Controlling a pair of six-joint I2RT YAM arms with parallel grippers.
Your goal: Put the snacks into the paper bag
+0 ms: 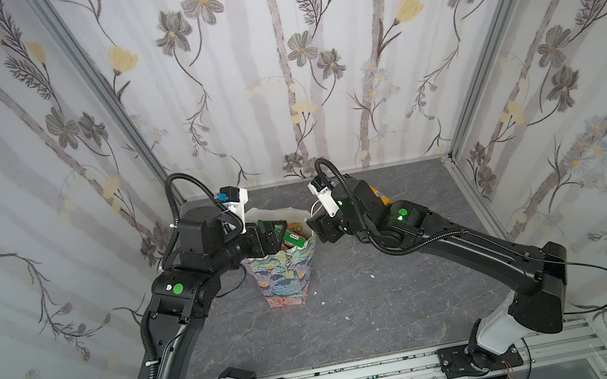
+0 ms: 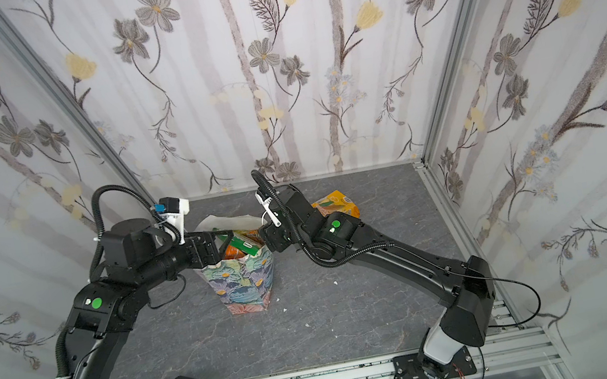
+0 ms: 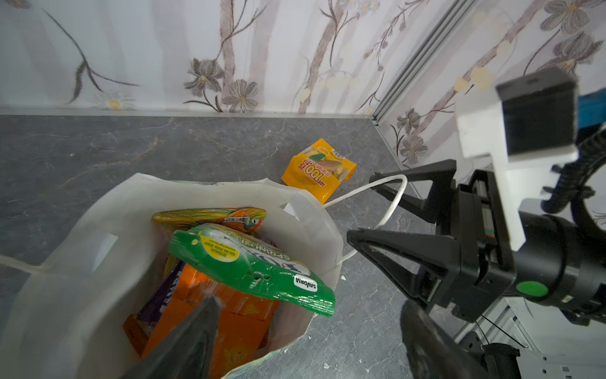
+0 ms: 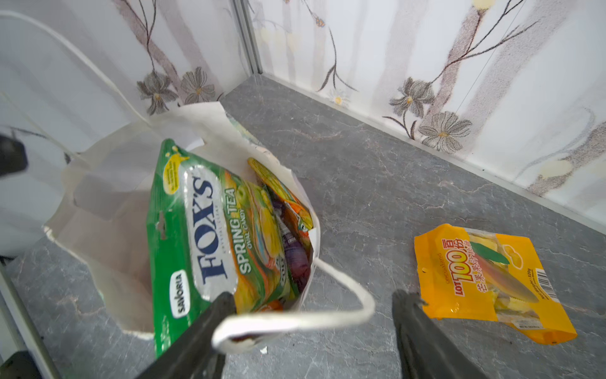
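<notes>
My left claw (image 3: pixel 310 303) hangs over the open top of the paper bag (image 1: pixel 283 278). Its two fingers are wide apart and hold nothing. In the left wrist view one finger (image 3: pixel 196 328) points down into the bag's mouth, right above an orange packet (image 3: pixel 239 315). The other finger shows just past the bag's rim, over the table (image 1: pixel 356 307).

My right claw (image 4: pixel 311 295) is just beside the bag on the other side. Its fingers are spread wide too, and they grip nothing. A white cord handle (image 4: pixel 328 315) of the bag loops out through the gap between them. I cannot tell if the cord touches a finger.

The bag stands up straight near the middle of the grey table in both top views. It is painted with flowers outside and is white inside.

Most of the snacks are in the bag. A green packet (image 4: pixel 196 236) with "FOX'S" on it is on top. It leans against the bag's wall, and one end sticks up to the rim. Under it and beside it I see orange packets, a purple packet (image 4: pixel 295 256) and a yellow-green one (image 3: pixel 210 215).

One snack is not in the bag. A yellow-orange packet (image 4: pixel 485 279) lies flat on the table, near the back wall. It is behind my right arm in a top view (image 2: pixel 337 201), apart from the bag.
</notes>
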